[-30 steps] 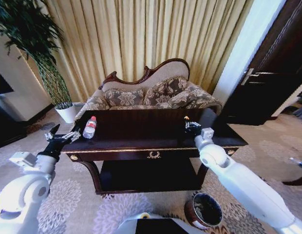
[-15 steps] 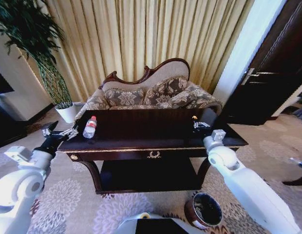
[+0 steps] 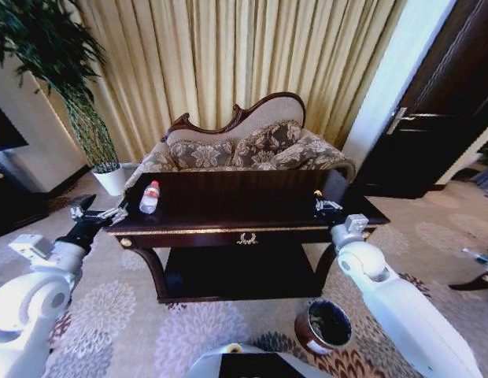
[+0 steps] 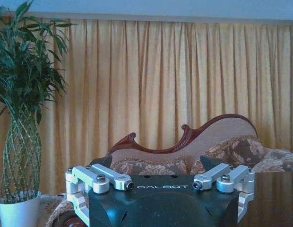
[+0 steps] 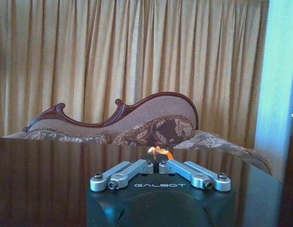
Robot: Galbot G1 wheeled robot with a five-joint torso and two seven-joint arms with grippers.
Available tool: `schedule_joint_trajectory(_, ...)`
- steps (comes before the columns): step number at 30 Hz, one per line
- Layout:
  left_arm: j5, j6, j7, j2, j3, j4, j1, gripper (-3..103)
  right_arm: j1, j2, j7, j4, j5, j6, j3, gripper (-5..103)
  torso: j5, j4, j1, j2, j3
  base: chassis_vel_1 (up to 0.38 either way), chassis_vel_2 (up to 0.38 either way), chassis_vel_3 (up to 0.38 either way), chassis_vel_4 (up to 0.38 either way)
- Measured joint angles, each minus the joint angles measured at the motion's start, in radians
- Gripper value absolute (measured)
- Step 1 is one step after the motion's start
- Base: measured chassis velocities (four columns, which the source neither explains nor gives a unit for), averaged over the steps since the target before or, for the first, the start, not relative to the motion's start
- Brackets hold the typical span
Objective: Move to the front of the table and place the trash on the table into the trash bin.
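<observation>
Scrap (image 5: 158, 152) first, honestly: an orange-and-white bit is pinched in the right gripper (image 3: 327, 206), jaws closed down tight on it with barely any gap, so the step in hand looks like carrying it off the table (image 3: 228, 230) and down to the bin (image 3: 326, 327). To do that well, the pinch should be kept firm, since the piece is tiny and only just caught at the fingertips, and the arm should be lifted clear of the table's gold edge before anything is swung toward the floor. The bin is sat on the carpet in front of the table's right leg, well below the tabletop, so the release is best saved until the gripper is right over the rim. The right arm is stretched forward and up from the shoulder, wrist roughly level, gripper over the table's right end. The left gripper (image 3: 97, 219) is held just off the table's left front corner, jaws spread wide and nothing in them. The bottle (image 3: 150, 197) is lying on the table near that left end, beside the left gripper but not touched. Other scraps on the table can't be made out.
</observation>
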State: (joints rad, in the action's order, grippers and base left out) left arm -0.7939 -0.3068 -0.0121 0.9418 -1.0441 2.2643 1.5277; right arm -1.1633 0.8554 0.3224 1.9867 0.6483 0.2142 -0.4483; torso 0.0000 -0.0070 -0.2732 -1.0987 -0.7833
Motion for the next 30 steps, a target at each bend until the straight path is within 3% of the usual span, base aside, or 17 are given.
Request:
schedule_joint_trajectory(9,0.006,0.000,-0.001,0.010,0.009,0.012,-0.002,100,-0.007,0.009,0.000,-0.007,-0.026,-0.018,0.013,1,0.0007,-0.0005,0.001,-0.001,0.000,0.296,-0.310,-0.295,0.285)
schedule_joint_trajectory(11,0.008,-0.001,-0.001,0.014,0.011,0.013,-0.002,100,-0.007,0.012,0.000,-0.011,-0.032,-0.020,0.021,1,-0.0004,0.0004,0.001,-0.001,0.001,0.178,-0.259,-0.211,0.196)
schedule_joint_trajectory(22,0.013,-0.001,-0.001,0.021,0.015,0.017,-0.003,100,-0.003,0.044,0.000,-0.079,-0.062,-0.009,0.048,1,-0.0001,0.0001,-0.001,0.001,-0.001,0.001,0.004,-0.014,0.002)
schedule_joint_trajectory(30,0.025,-0.001,-0.002,0.046,0.023,0.024,0.002,100,-0.003,0.098,-0.012,-0.320,-0.129,0.058,0.044,1,0.0002,-0.0001,0.001,0.000,0.000,-0.009,0.007,0.006,-0.006)
